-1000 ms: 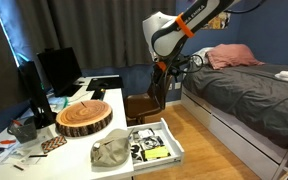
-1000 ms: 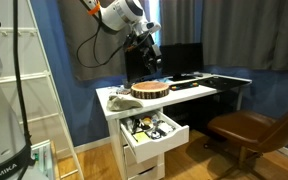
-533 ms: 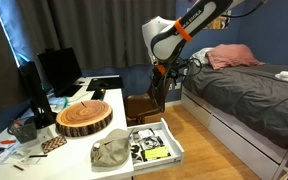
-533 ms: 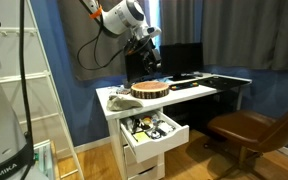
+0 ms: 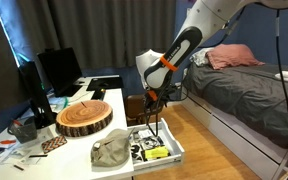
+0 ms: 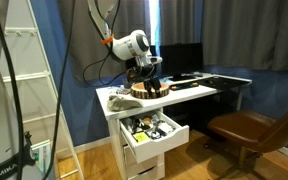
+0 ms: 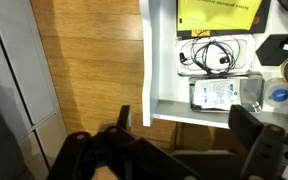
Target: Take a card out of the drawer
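The shallow white drawer [image 5: 175, 141] stands pulled open under the desk, also in the other exterior view [image 6: 160, 143]. In the wrist view its white wall [image 7: 149, 60] runs down the middle, with a yellow card [image 7: 219, 12], a coiled black cable [image 7: 208, 55] and a clear packet [image 7: 215, 94] inside. The yellow card also shows in an exterior view [image 5: 156, 153]. My gripper [image 5: 156, 113] hangs above the drawer, open and empty. It also shows in the other exterior view [image 6: 154, 88] and in the wrist view [image 7: 189, 140], where its dark fingers [image 7: 254, 135] frame the drawer's near edge.
A round wooden slab [image 5: 84, 118] and a grey cloth [image 5: 110, 150] lie on the desk beside the drawer. A monitor [image 5: 56, 68] stands at the back. A brown chair [image 6: 246, 128] is close by and a bed [image 5: 254, 90] lies beyond. Wooden floor [image 7: 84, 60] lies beside the drawer.
The arm has come down from high above the desk, and the gripper now hangs low over the open drawer. The drawer and its contents have not moved.
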Robot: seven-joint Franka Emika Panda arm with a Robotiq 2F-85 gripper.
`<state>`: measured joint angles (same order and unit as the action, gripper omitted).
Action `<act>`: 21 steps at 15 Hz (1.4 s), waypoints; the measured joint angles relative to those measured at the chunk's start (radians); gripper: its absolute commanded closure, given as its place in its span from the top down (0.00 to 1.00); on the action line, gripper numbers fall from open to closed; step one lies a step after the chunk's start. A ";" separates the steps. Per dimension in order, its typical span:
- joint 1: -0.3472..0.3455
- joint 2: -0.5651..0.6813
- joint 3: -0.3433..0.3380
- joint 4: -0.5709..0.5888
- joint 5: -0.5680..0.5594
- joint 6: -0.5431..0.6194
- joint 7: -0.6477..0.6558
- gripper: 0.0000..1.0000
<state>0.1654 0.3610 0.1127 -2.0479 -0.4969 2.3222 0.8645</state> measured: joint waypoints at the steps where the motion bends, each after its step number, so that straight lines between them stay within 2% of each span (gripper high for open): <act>1: 0.016 0.036 -0.020 0.016 0.000 0.025 0.008 1.00; 7: 0.104 0.257 -0.140 0.172 0.009 0.087 0.123 1.00; 12: 0.138 0.416 -0.165 0.325 0.023 0.092 0.145 1.00; 21: 0.152 0.455 -0.182 0.371 0.026 0.092 0.136 1.00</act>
<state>0.3179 0.8157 -0.0693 -1.6771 -0.4705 2.4139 1.0003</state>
